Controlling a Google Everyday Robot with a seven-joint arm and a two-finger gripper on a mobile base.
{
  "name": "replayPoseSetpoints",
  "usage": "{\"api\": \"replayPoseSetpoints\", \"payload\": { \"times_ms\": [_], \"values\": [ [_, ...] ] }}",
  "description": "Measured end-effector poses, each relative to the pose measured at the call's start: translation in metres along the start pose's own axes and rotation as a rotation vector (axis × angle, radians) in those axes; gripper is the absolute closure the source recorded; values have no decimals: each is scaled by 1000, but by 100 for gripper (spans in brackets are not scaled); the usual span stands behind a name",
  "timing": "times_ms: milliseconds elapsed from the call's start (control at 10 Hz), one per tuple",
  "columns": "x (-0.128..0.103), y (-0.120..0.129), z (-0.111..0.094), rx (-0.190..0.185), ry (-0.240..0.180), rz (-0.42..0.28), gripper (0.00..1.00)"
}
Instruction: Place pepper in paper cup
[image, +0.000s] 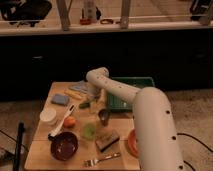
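Observation:
The pepper, small, dark green and curved, lies on the wooden table near its middle back. The paper cup, short, wide and white, stands at the table's left edge, to the left of and nearer than the pepper. My white arm reaches in from the lower right and bends at an elbow over the back of the table. My gripper hangs down from there, just right of the pepper and close to it. I cannot tell whether it touches the pepper.
A green tray sits at the back right under my arm. A metal cup, translucent green cup, orange fruit, dark bowl, sponge, fork, blue sponge and yellow strip lie around.

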Motion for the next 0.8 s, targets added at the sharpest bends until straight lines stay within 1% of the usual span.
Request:
{"api": "replayPoseSetpoints", "payload": {
  "times_ms": [100, 200, 300, 600, 800],
  "values": [
    [-1, 0, -2, 0, 1, -2, 83],
    [0, 0, -4, -2, 5, -4, 94],
    [1, 1, -5, -4, 7, -3, 99],
    [3, 3, -6, -8, 6, -3, 100],
    [3, 5, -25, -1, -16, -17, 100]
  ]
}}
